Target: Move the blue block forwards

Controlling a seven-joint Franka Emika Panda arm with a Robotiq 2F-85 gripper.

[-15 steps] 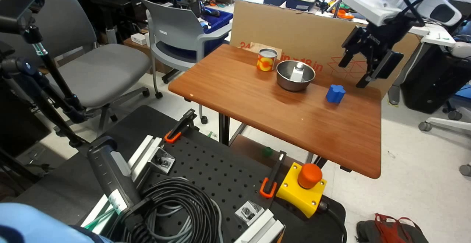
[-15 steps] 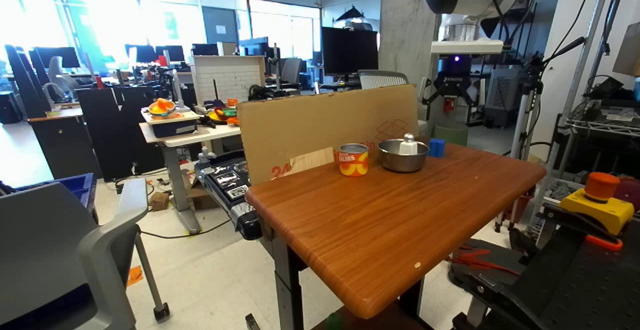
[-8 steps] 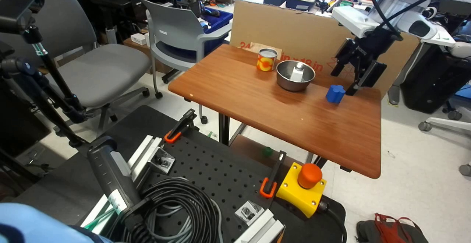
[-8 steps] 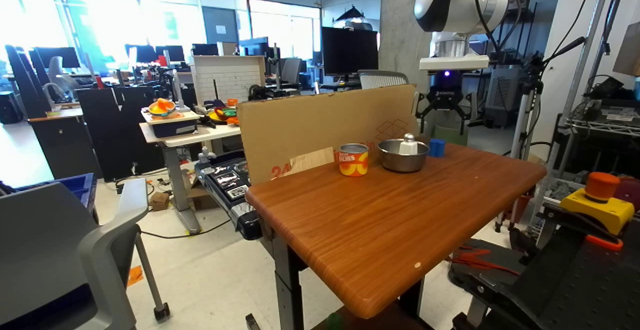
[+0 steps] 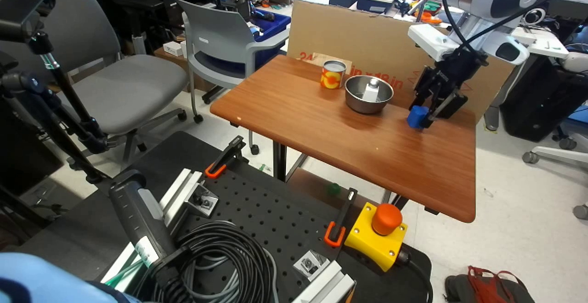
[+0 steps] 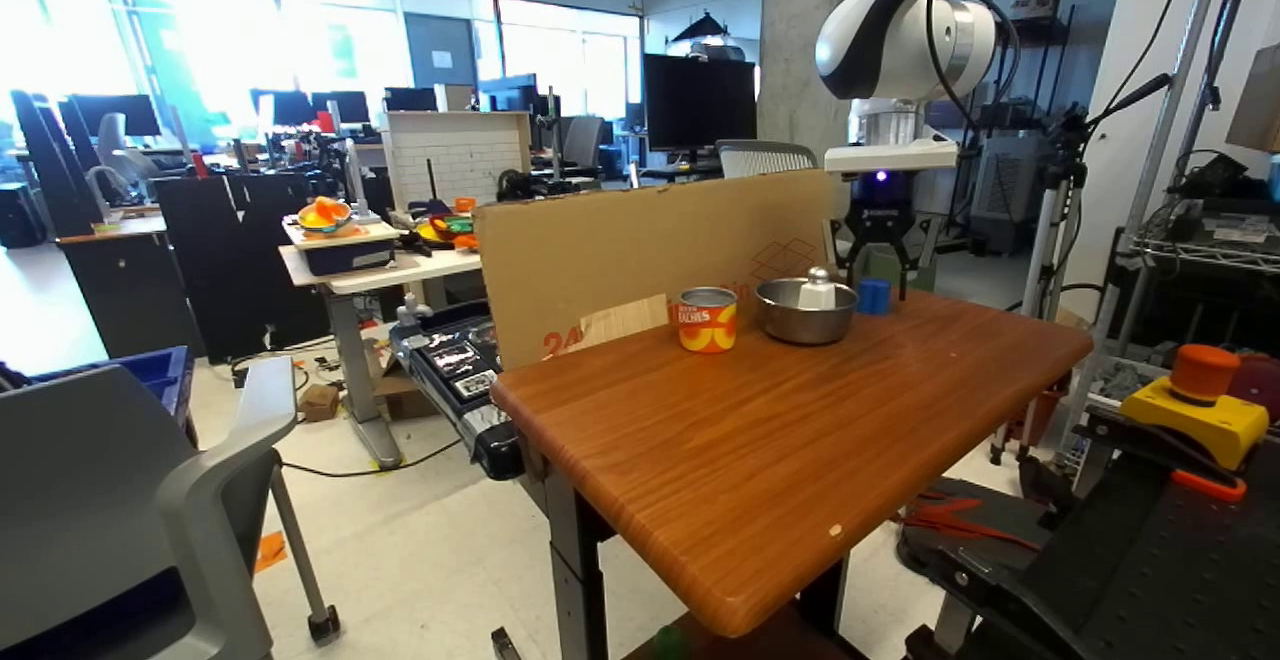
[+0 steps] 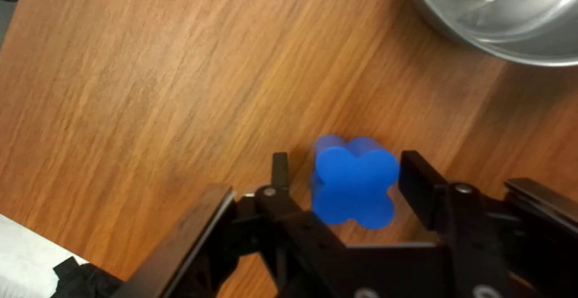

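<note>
Pale floor (image 5: 519,229), brown wood-grained table (image 5: 317,115), blue block (image 7: 354,185) within parted pincer (image 7: 345,169).

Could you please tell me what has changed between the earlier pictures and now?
The gripper moved down and leftward in both exterior views, reaching the block. Its fingers, seemingly closer together, now stand on either side of it, with a gap on one side in the wrist view: nothing gripped yet. The block, bowl and can stayed in place.
</note>
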